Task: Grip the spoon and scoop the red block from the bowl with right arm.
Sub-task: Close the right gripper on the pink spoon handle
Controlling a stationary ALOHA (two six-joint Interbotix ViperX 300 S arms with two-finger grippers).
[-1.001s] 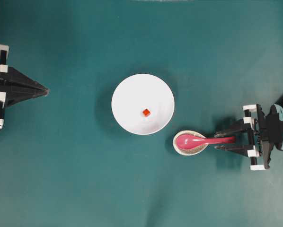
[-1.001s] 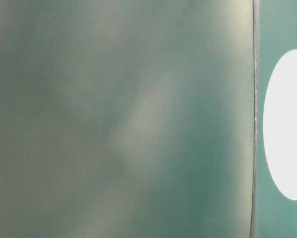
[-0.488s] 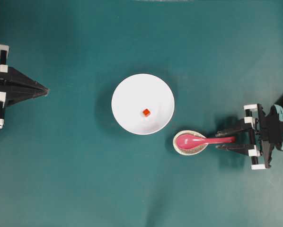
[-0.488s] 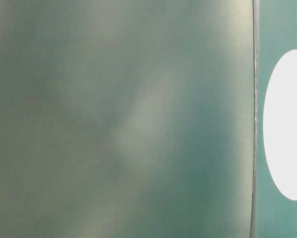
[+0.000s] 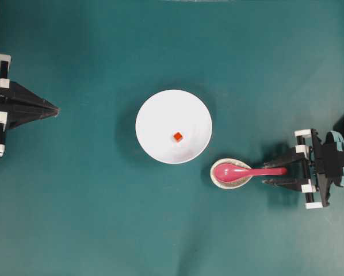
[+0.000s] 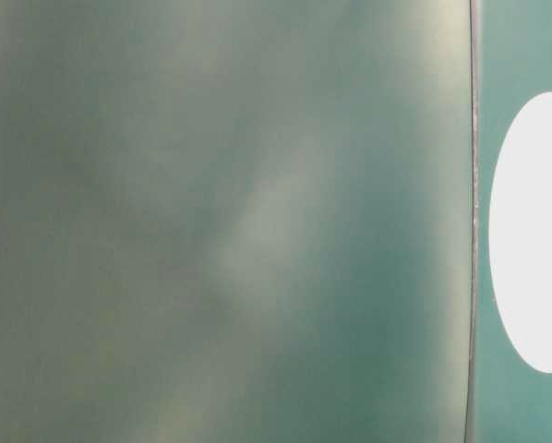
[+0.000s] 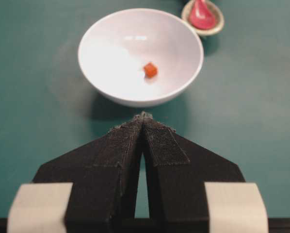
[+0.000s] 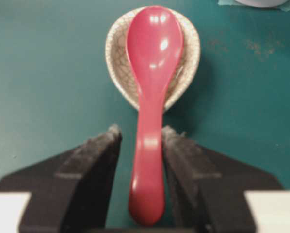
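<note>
The pink-red spoon [image 5: 241, 171] lies with its scoop in a speckled spoon rest [image 5: 225, 183] and its handle pointing right. My right gripper [image 5: 268, 171] is open and straddles the handle's end. In the right wrist view the spoon [image 8: 152, 73] runs between the two black fingers [image 8: 94, 155], with a narrow gap on each side. The white bowl [image 5: 155, 109] sits mid-table with the tiny red block [image 5: 178, 136] inside. At the far left my left gripper [image 5: 57, 109] is shut and empty, pointing at the bowl [image 7: 111, 48].
The speckled beige spoon rest [image 8: 118, 58] sits just below and right of the bowl on the teal table. The table-level view is blurred, showing only the bowl [image 6: 534, 231] as a white shape at its right edge.
My right gripper has not shifted along the spoon handle and stays open around it. The spoon, bowl, block and left arm have not moved.
</note>
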